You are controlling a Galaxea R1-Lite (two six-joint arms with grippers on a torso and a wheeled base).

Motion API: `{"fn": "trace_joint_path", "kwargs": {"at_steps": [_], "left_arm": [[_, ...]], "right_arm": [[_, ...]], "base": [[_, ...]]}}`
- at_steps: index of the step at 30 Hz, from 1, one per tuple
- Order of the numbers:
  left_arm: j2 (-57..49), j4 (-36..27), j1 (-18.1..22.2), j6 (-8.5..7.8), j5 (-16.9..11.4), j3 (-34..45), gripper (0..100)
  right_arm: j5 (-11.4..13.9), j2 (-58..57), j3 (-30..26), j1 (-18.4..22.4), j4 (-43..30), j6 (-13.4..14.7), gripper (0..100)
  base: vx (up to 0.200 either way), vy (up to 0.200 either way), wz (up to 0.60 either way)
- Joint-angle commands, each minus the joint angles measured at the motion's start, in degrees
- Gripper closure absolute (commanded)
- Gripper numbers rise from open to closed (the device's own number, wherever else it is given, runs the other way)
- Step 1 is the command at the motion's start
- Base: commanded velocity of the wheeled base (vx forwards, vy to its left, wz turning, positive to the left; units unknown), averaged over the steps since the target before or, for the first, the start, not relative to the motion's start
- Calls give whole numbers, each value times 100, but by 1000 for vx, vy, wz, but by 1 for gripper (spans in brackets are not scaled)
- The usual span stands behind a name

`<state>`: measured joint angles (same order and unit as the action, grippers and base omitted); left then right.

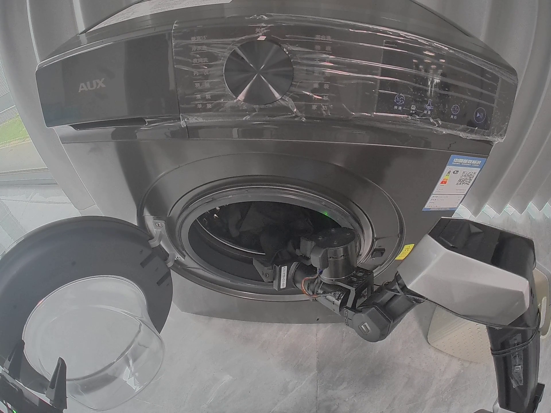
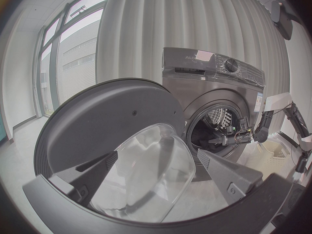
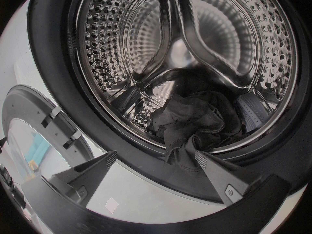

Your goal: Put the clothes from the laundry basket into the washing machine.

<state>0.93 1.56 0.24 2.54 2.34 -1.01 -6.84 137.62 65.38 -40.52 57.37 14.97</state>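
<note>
The grey washing machine (image 1: 275, 162) stands with its round door (image 1: 74, 293) swung open to the left. Dark clothes (image 3: 191, 121) lie at the bottom of the steel drum (image 3: 152, 43), and one fold hangs out over the black door seal (image 3: 139, 153). My right gripper (image 3: 156, 158) is open at the lower rim of the opening, with one fingertip (image 3: 201, 160) touching that fold. From the head view the right gripper (image 1: 267, 271) sits at the drum mouth. My left gripper (image 2: 157, 156) is open, close in front of the door's glass bowl (image 2: 146, 176), low at the left (image 1: 35, 371).
A cream laundry basket (image 2: 276, 153) stands on the floor right of the machine, partly hidden under my right arm (image 1: 453, 328). White curtains (image 1: 528, 167) hang behind. Grey tiled floor (image 1: 258, 368) lies open in front of the machine.
</note>
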Motion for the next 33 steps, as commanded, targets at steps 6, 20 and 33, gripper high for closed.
{"fn": "trace_joint_path", "kwargs": {"at_steps": [6,20,33], "left_arm": [[-57,2,2,1,-6,92,0],[-66,2,2,1,3,92,0],[-66,2,2,1,3,92,0]], "right_arm": [[-125,494,476,9,2,15,0],[-336,951,1126,106,-15,24,0],[-344,1188,1320,203,-68,-3,100]], "base": [[0,0,0],[0,0,0],[0,0,0]]}}
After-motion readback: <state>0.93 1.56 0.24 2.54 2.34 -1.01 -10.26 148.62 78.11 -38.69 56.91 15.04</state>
